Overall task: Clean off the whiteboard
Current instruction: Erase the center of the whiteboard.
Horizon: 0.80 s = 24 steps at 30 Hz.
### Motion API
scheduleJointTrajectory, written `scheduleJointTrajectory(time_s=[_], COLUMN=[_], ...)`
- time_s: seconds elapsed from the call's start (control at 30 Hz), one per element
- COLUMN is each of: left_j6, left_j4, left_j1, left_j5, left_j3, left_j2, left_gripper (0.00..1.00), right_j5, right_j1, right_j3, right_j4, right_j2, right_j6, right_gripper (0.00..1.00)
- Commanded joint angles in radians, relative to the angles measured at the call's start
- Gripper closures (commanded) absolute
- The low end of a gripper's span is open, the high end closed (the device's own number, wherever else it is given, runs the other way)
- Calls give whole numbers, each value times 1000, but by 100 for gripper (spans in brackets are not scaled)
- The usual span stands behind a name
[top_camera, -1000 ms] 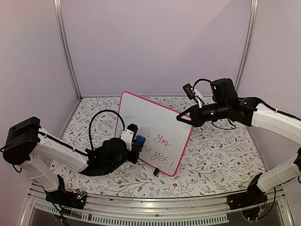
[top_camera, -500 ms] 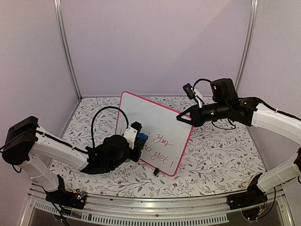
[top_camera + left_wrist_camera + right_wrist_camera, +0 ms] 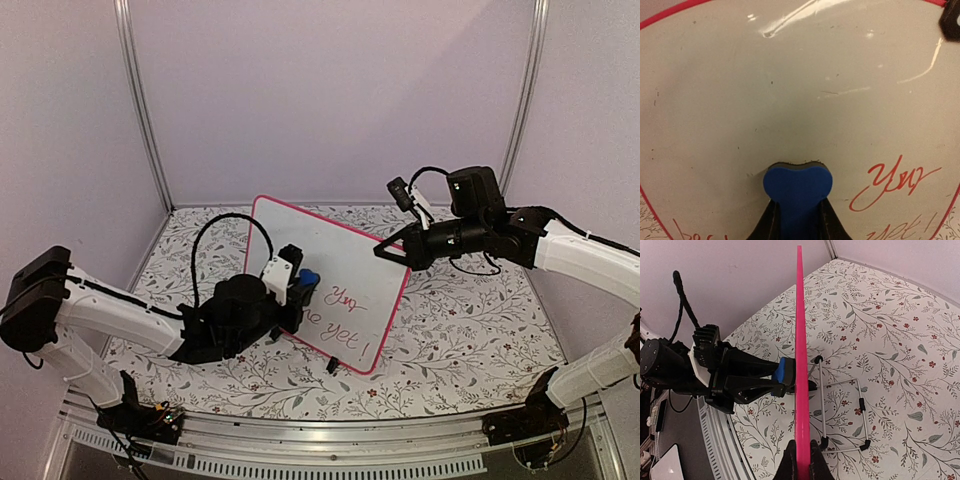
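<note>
Against the whiteboard (image 3: 330, 250), left claw (image 3: 797, 217) presses a gripped blue eraser (image 3: 797, 185); right claw (image 3: 801, 462) pinches the board's edge.

The eraser (image 3: 797, 186) touches the whiteboard (image 3: 300, 235) standing on the table (image 3: 470, 320), left of writing (image 3: 892, 182)

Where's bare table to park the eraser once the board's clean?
Bare tablecloth lies right of the whiteboard, below the right gripper, and in front of it at the near edge. Crowded: the left gripper with the eraser at the board's left, wire stand behind.
</note>
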Motion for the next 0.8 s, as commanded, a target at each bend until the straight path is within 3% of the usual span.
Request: scheduleJointTrajectory(time_s=[0.0,0.77], left_j6=[17,-112], left_j4=[19,4], left_j1=[10,-9], left_j5=[14,-2], left_j3=[26,-76], left_j2=[-10,75], left_gripper=[89,90], right_j5=[-40,-38], right_j1=[19,19], right_j3=[-14,-14], right_j4=[-46,-46], right_j2=[19,18], right_j6=[-41,-40], right_gripper=[100,100])
